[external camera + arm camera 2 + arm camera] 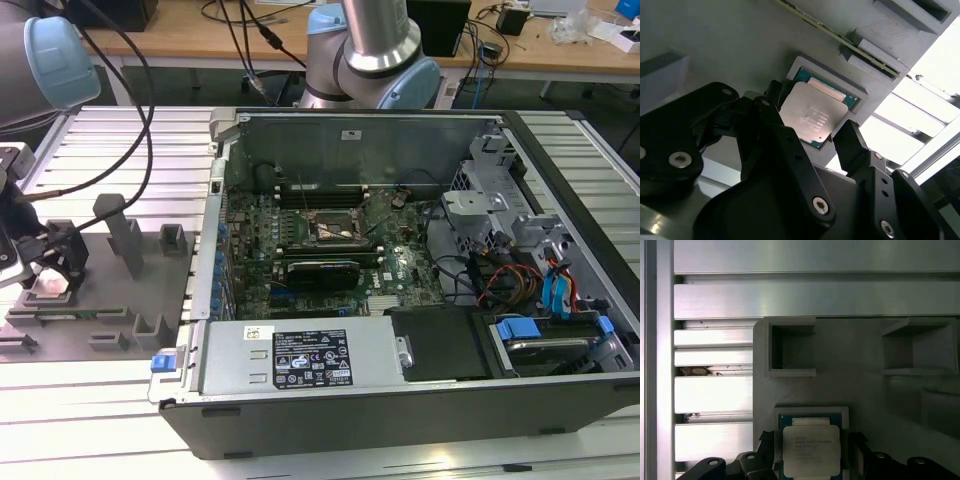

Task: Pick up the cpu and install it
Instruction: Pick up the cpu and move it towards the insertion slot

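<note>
Currently, in the exterior view, the black two-fingered tool (48, 278) hangs low over a flat grey plastic fixture plate (150, 290) at the exterior view's left, on the slatted aluminium bench (90, 420). The small square cpu with a pale silvery metal top (47, 289) lies on that plate right under the tool, well apart from the large open dark computer case (400, 410) and the dark square metal-edged socket (338, 228) on its green board.

In the second wrist view, the cpu (812, 120) sits flat in a shallow grey square nest (805, 65) of the plate. The tool's black fingers (771, 107) stand spread, one on each side of the chip and close to its edges, pinching nothing.

In the first wrist view, the cpu (811, 450) lies in its nest between the two parted fingertips (858, 450), with a narrow gap at either side. Two open grey box-shaped pockets (790, 372) stand farther along the plate.
</note>
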`<state>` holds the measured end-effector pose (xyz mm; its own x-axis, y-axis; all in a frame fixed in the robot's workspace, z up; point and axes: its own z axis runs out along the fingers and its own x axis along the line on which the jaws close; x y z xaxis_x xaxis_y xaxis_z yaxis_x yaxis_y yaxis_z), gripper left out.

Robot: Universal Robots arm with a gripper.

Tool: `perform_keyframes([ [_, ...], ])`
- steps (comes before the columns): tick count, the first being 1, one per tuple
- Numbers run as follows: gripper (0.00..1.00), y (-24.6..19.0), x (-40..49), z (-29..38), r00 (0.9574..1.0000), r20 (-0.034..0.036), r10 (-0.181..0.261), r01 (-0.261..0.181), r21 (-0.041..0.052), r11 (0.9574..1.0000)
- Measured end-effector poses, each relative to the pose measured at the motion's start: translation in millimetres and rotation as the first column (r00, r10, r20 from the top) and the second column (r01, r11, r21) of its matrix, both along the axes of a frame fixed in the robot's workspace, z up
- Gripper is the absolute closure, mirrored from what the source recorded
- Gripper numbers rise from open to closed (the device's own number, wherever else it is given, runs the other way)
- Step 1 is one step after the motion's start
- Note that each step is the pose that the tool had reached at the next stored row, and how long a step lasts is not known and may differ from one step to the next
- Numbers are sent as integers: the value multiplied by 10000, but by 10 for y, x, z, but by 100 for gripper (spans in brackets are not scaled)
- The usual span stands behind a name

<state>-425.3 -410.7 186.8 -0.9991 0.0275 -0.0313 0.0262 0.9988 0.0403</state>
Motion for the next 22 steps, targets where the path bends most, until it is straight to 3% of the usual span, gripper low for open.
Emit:
perform_keyframes([
  [7, 31, 1, -5, 0, 10000, 0, 0, 0, -1, 10000],
  [10, 31, 2, -5, -1, 10000, -86, -1, 1, 5, 10000],
  [13, 31, 1, -4, -1, 9999, -107, -1, 1, 5, 10000],
  [22, 31, 1, -3, 5, 9999, -114, -11, 11, 8, 10000],
])
